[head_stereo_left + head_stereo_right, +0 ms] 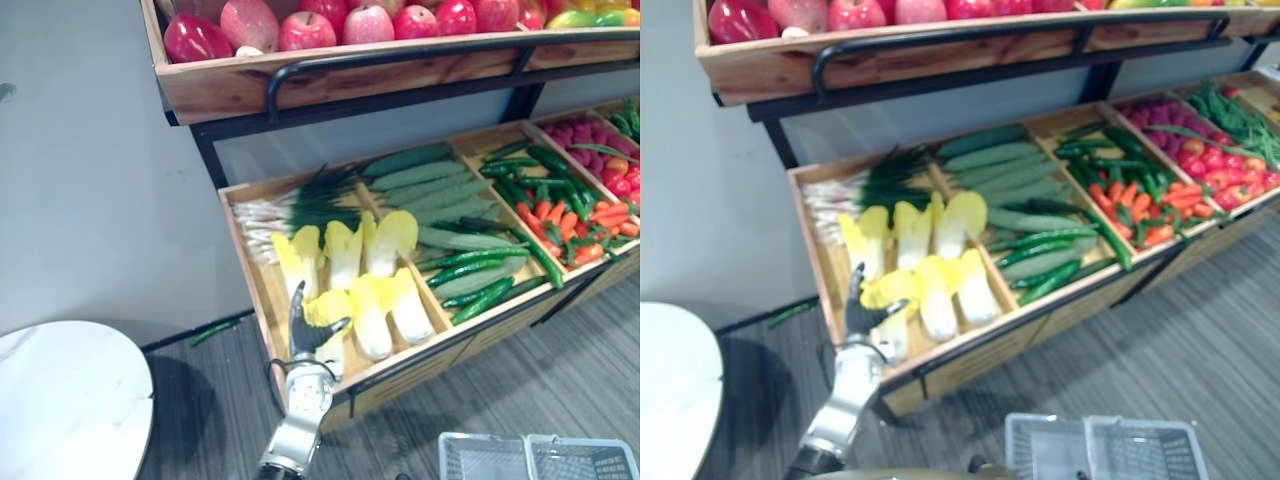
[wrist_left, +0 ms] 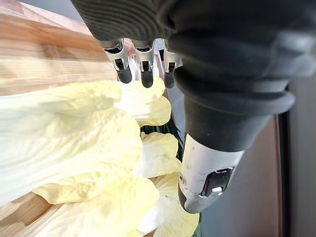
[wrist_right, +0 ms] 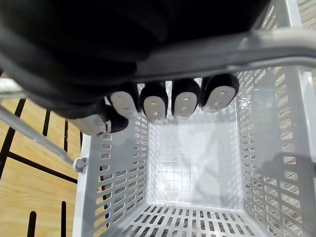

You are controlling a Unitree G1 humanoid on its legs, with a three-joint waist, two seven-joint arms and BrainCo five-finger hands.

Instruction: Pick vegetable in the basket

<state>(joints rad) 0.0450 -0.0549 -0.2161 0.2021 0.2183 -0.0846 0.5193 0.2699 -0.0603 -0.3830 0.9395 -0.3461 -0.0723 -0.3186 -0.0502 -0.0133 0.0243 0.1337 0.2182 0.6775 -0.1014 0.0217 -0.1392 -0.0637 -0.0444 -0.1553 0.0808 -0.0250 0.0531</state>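
Several yellow-white cabbages [image 1: 370,300] lie in the left wooden crate [image 1: 250,285] of the lower shelf. My left hand [image 1: 305,338] reaches over the crate's front edge, open, its fingers [image 2: 143,64] straight and its thumb [image 2: 207,177] spread apart. The nearest cabbage [image 2: 74,143] lies between fingers and thumb, and its leafy top [image 1: 890,290] shows just past the palm. The white plastic basket [image 1: 540,458] hangs low at the front right, with nothing in it [image 3: 123,197]. My right hand [image 3: 163,101] is shut round its grey handle [image 3: 222,49].
Green onions [image 1: 290,210] lie behind the cabbages and cucumbers [image 1: 440,195] fill the crate to the right. Further right are green peppers, carrots [image 1: 560,215] and red vegetables. Apples [image 1: 310,25] fill the upper shelf behind a black rail [image 1: 400,55]. A white round table [image 1: 70,400] stands lower left.
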